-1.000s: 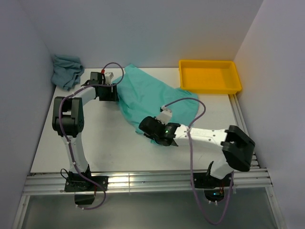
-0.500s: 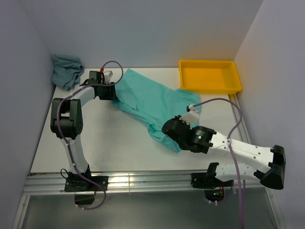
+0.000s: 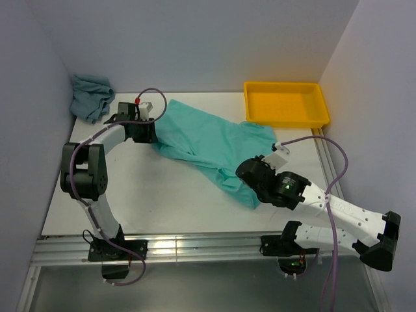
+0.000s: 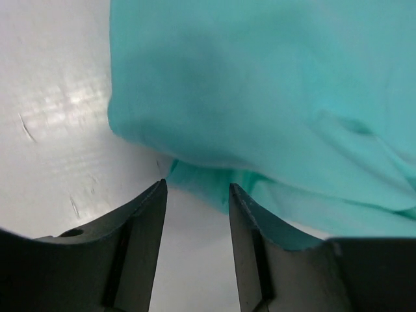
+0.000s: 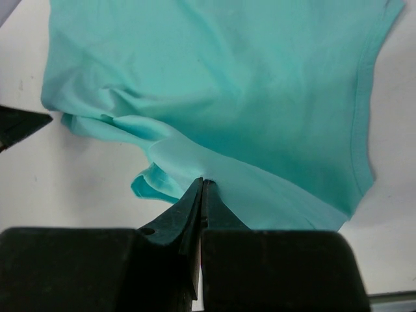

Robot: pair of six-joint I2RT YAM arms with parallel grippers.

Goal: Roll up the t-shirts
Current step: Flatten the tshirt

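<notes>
Noted crumpled blue-grey teal cloth t-shirt [image 3: 91, 96] far left of the yellow plastic tray [image 3: 286, 121], untouched. Found left hand [image 4: 195, 190] spread and empty, tips just short of the mint-green cloth t-shirt's [image 3: 201, 136] end farthest from tray. Traced long axis diagonally over white desk [image 3: 143, 195] to below the tray. Found right hand [image 5: 202, 183] pinching a fold there; cannot see layers beneath.

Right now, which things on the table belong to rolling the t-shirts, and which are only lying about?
For the job:
mint-green t-shirt, spread out, pinched by the right gripper, left gripper open at its edge
blue-grey t-shirt, crumpled in the far left corner

Lying about:
yellow tray, far right
</notes>
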